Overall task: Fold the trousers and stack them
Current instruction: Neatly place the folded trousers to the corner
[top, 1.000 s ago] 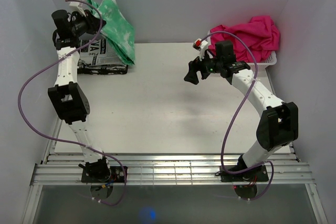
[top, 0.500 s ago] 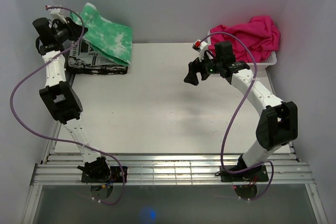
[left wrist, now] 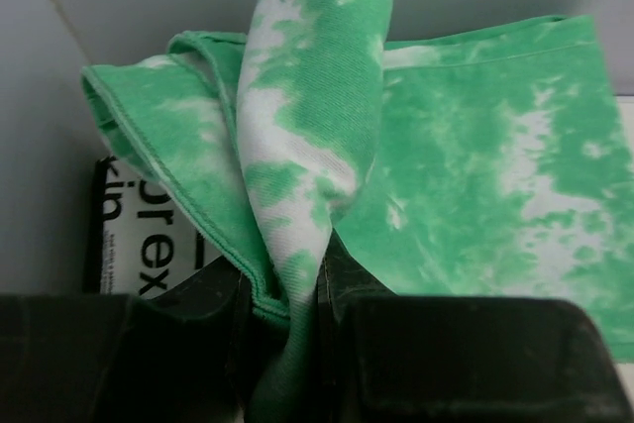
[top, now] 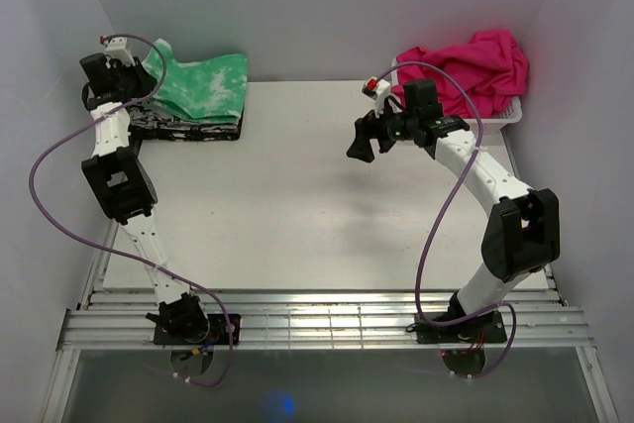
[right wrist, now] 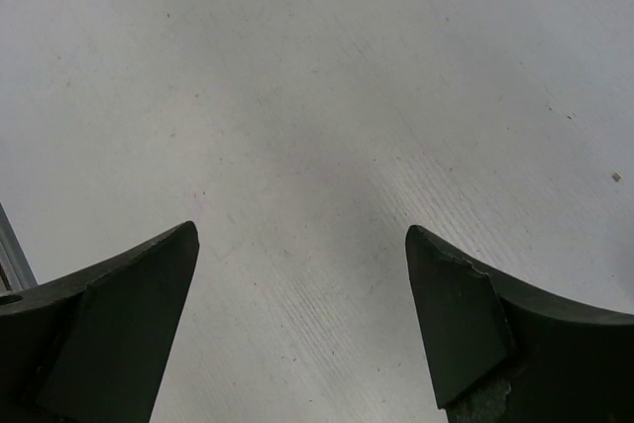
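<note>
Pinching trousers (left wrist: 475,175) in left gripper (left wrist: 287,309), newsprint cloth (left wrist: 149,264) lettered "prex", right gripper (right wrist: 300,237) spread, empty.

A robot test lab: white walls (top: 327,7) enclose a white table (top: 297,205), two arms (top: 124,190) bolted to aluminium rails (top: 327,329)

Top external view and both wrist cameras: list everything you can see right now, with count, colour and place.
trousers: one, mint green with white blotches, far left corner, lying on the newsprint cloth
newsprint cloth: one, black and white, under the trousers
pink cloth: one, hot pink, heaped in the basket
basket: one, white, far right corner
table: one, pale grey
left gripper: black, shut on a fold of the trousers
right gripper: black, open, empty, above bare table
</note>
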You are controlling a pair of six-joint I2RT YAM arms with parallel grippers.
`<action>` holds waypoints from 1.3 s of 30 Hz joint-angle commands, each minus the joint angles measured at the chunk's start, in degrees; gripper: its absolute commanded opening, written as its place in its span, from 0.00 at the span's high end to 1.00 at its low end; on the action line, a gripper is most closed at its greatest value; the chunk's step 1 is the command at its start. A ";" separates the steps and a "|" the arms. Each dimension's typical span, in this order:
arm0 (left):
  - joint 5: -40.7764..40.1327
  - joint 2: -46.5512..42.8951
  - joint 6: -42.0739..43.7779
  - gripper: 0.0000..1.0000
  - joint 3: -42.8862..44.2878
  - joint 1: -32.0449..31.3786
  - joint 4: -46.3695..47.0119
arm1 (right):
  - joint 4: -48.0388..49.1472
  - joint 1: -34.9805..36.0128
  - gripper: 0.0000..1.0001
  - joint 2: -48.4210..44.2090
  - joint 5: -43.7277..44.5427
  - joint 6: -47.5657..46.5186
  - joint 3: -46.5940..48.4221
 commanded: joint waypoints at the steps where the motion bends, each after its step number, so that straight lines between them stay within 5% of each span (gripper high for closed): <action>1: -10.63 -0.91 6.33 1.00 4.27 0.75 3.72 | -0.34 -0.06 0.10 0.77 -0.85 -0.71 2.65; 8: -16.34 1.11 8.72 0.99 2.95 1.27 5.66 | -0.07 -0.06 0.10 1.39 -1.46 -0.19 2.21; 15: -21.61 1.38 9.77 0.86 2.60 1.36 5.49 | -0.69 -0.06 0.10 1.39 -0.67 -0.98 2.91; 16: -22.32 1.03 9.78 0.80 2.34 1.36 5.31 | -0.69 -0.06 0.10 1.39 -0.67 -0.98 3.00; 17: -23.02 0.77 9.69 0.57 1.99 1.36 5.40 | -0.77 -0.06 0.10 1.39 -0.58 -0.98 3.26; 20: -25.04 -0.11 9.78 0.19 0.93 1.36 4.78 | -0.77 -0.06 0.10 1.04 -0.15 -1.15 3.44; 24: -25.57 -1.26 9.69 0.02 2.33 1.36 2.41 | -1.21 -0.14 0.10 -0.02 0.56 -2.03 3.44; 31: -25.05 -6.79 8.29 0.02 2.16 1.45 1.09 | -1.39 -0.32 0.10 -2.30 1.53 -2.74 2.21; 33: -17.12 -8.89 6.36 0.02 -0.47 2.15 2.49 | -1.57 -0.93 0.10 -2.83 1.44 -2.82 1.69; 39: -4.94 -12.60 -2.32 0.37 -4.17 2.42 10.75 | -1.83 -2.95 0.10 -3.80 0.38 -2.73 -0.07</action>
